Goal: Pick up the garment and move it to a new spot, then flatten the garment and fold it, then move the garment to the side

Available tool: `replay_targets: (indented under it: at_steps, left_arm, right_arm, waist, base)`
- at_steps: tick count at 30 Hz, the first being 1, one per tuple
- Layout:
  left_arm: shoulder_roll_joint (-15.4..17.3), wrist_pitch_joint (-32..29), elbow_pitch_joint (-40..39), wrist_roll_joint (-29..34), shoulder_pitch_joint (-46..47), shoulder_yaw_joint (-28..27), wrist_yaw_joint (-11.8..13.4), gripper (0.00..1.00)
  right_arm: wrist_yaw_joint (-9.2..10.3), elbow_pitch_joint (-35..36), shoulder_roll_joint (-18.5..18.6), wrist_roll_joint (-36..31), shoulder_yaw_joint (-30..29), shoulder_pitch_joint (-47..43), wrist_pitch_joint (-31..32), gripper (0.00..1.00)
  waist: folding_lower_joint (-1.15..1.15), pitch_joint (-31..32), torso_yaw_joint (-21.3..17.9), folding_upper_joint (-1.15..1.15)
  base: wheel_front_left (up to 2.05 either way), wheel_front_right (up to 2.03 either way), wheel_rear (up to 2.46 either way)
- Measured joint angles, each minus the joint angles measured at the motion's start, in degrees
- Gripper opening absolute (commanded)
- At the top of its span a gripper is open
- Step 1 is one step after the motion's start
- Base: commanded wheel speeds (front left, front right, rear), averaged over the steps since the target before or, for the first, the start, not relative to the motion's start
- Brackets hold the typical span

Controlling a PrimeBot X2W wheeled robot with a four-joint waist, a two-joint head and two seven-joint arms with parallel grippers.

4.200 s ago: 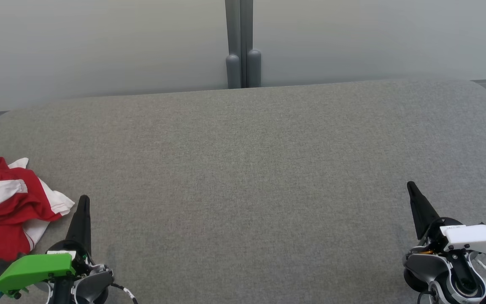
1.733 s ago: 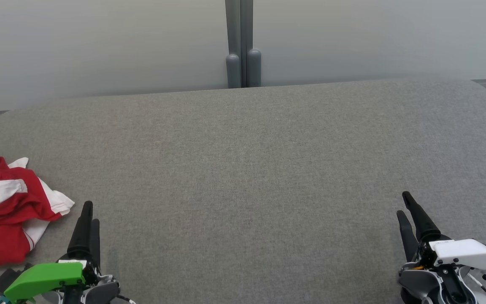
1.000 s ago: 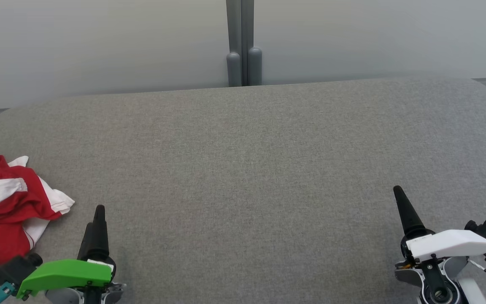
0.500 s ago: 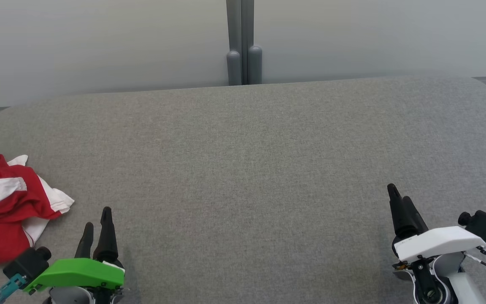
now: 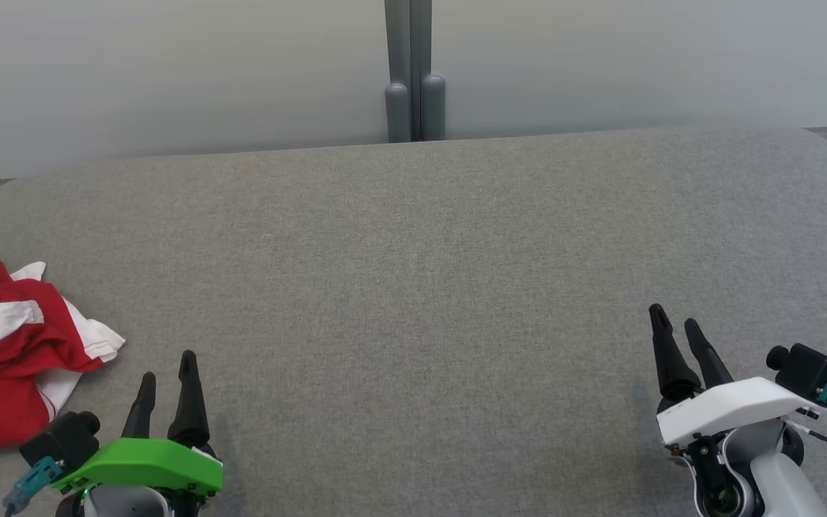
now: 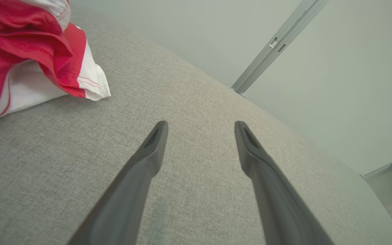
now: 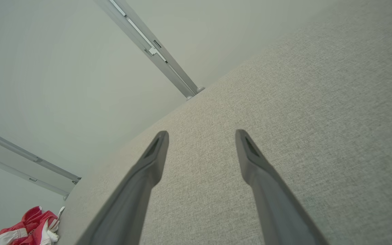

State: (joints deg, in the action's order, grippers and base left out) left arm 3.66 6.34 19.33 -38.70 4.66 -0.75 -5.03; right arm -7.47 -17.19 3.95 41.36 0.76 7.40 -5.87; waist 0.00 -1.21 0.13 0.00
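A red and white garment (image 5: 11,352) lies crumpled at the left edge of the grey fabric surface (image 5: 413,273). In the left wrist view the garment (image 6: 29,58) fills the upper left corner, and in the right wrist view the garment (image 7: 29,228) is small and far at the lower left. My left gripper (image 5: 167,365) hovers just right of the garment, open and empty, its fingers (image 6: 148,160) spread over bare fabric. My right gripper (image 5: 677,319) is far off at the lower right, open too, with nothing between its fingers (image 7: 151,163).
A pale wall with a grey vertical post (image 5: 413,72) stands behind the surface. The surface has rounded far corners and the picture's left edge cuts off part of the garment. Wide bare fabric stretches between the two grippers.
Both wrists have rolled, so each gripper's two fingers now show side by side instead of lined up. The left gripper has drifted slightly right, the right gripper slightly left. The garment has not moved.
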Motion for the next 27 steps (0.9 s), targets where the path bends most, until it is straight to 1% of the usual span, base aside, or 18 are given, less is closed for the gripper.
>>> replay_targets:
  at_steps: [9, 27]
  left_arm:
    - [0.1, 1.4, 0.1, 6.4, 0.2, 0.8, 0.0, 1.0]
    - [0.2, 3.9, 1.0, 17.1, 0.7, 1.8, 0.1, 1.0]
  right_arm:
    - [0.0, -0.4, 0.0, -6.2, 0.6, 0.5, -1.4, 1.0]
    - [-0.01, -1.1, 0.3, -17.0, 1.8, 1.5, -4.1, 1.0]
  waist:
    - [0.0, -0.3, -0.1, 0.0]
    - [0.0, -0.6, -0.3, 0.0]
  base:
    - [0.0, 0.0, 0.0]
    - [0.0, 0.0, 0.0]
